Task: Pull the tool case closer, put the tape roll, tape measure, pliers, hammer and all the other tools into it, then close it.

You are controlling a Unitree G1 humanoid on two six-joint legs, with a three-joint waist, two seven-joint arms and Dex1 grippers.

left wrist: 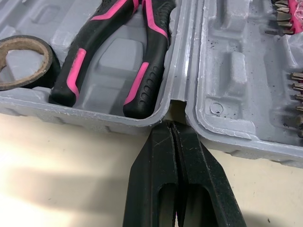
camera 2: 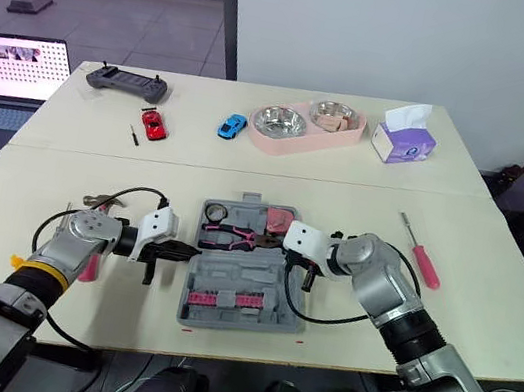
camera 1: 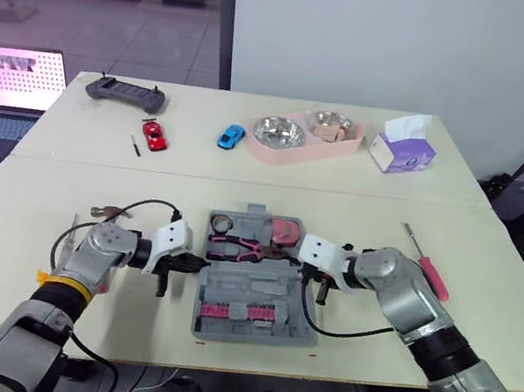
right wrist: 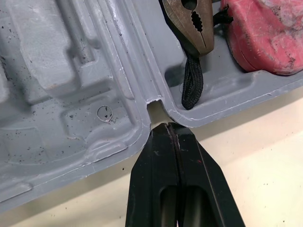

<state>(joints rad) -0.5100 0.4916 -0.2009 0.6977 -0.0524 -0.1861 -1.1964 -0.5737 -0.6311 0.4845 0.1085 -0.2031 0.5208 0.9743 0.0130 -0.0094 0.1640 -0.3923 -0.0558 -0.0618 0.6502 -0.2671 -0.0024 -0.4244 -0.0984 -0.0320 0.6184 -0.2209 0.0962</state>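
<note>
Pale tabletop (camera 1: pixel 483 326) is carrying one open grey tool case (camera 1: pixel 251 286) at its near middle. From the head camera, one tape roll (camera 1: pixel 223 222), one pair of pliers (camera 1: pixel 236 246) and one pink tape measure (camera 1: pixel 284 231) are lying in the case's far half, and a row of pink-held bits is sitting in the near half. One red screwdriver (camera 1: pixel 426 261) is lying outside, to the right. What looks like one hammer (camera 1: pixel 102 215) is lying by the left arm. Further back, two toy cars, one controller, two steel bowls and one tissue box are resting.

The left gripper (camera 1: pixel 197 264) is meeting the case's left edge and the right gripper (camera 1: pixel 315 276) its right edge.

Through the left wrist camera, the two black fingers are pressing together with nothing between them, their tips sitting at the hinge notch beside the pliers' handles.

Through the right wrist camera, both fingers are likewise pinching flat against each other, holding nothing, at the opposite hinge notch near the pliers' nose and the tape measure.
</note>
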